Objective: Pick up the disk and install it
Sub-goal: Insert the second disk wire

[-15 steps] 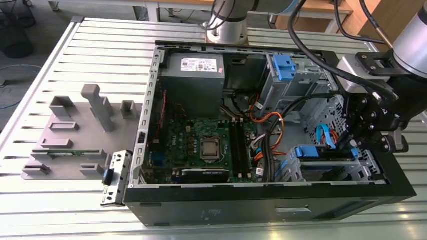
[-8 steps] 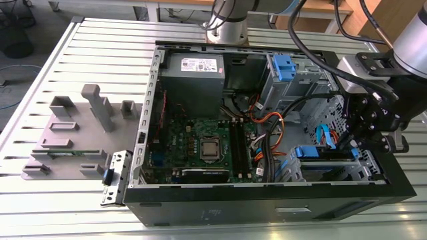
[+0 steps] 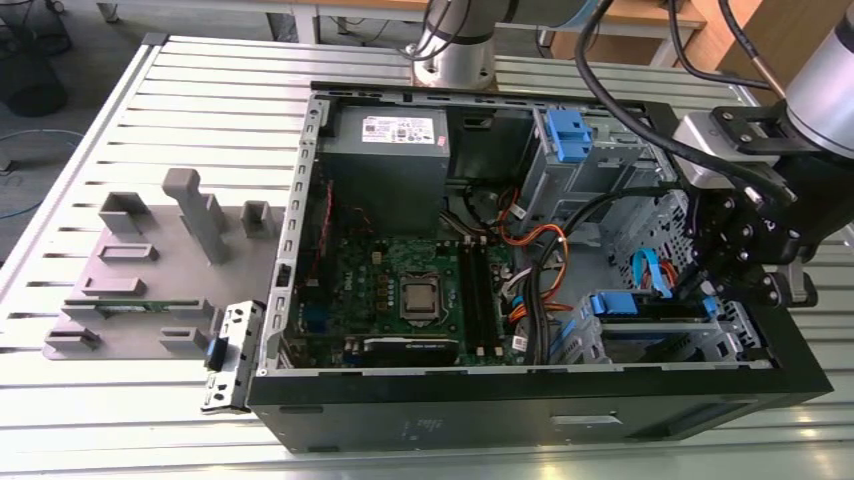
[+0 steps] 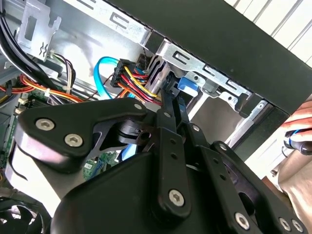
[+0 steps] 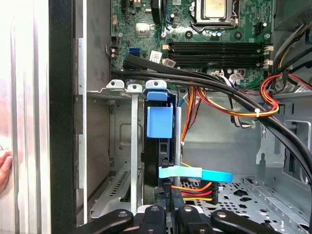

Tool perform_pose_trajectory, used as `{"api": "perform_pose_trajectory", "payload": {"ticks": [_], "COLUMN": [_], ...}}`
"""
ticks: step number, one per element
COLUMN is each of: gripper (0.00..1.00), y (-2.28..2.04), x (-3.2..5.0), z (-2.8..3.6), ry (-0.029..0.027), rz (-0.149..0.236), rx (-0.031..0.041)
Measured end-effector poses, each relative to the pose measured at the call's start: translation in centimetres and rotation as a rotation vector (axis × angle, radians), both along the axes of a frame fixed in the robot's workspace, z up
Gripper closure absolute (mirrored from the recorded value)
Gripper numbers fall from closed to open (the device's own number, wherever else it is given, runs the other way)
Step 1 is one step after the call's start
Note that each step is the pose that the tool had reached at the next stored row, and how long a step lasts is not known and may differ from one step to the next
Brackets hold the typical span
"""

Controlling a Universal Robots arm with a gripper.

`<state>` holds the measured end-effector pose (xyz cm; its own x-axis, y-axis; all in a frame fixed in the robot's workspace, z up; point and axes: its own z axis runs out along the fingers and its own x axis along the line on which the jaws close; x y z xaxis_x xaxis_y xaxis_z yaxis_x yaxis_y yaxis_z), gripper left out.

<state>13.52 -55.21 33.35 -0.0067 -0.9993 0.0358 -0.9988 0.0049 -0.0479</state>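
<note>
Pincer (image 3: 747,285) hangs low at the front corner of the open computer case (image 3: 534,420), on the exterior view's right, its black linkage down among the drive bays. It is nearly closed, though from where I stand I cannot tell whether it is pinching anything.

In the first wrist view the disk (image 5: 159,141) stands on edge in the drive cage (image 5: 114,87), blue carrier tab uppermost, just ahead of the fingers and looking mostly seated.

Trouble, I'd judge, comes from the wiring. The orange-and-yellow power cable bundle (image 5: 195,187) and light-blue data cable (image 5: 195,173) lie right beside the drive; they could snag the linkage. A drive pushed in skewed could also jam against the cage rail. A person's hand (image 4: 302,129) rests outside the case wall.
</note>
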Motion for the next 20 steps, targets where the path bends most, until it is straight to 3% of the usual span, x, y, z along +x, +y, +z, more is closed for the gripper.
{"api": "perform_pose_trajectory", "payload": {"ticks": [1, 2, 20], "gripper": [0.84, 0.84, 0.84], "y": [0.0, 0.0, 0.0], "x": [-0.07, -0.18, -0.37], "z": [-0.03, -0.07, -0.09], "ry": [-0.0046, -0.0129, -0.0174], "rz": [0.0, 0.0, 0.0], "rx": [-0.0001, -0.0001, -0.0001]}}
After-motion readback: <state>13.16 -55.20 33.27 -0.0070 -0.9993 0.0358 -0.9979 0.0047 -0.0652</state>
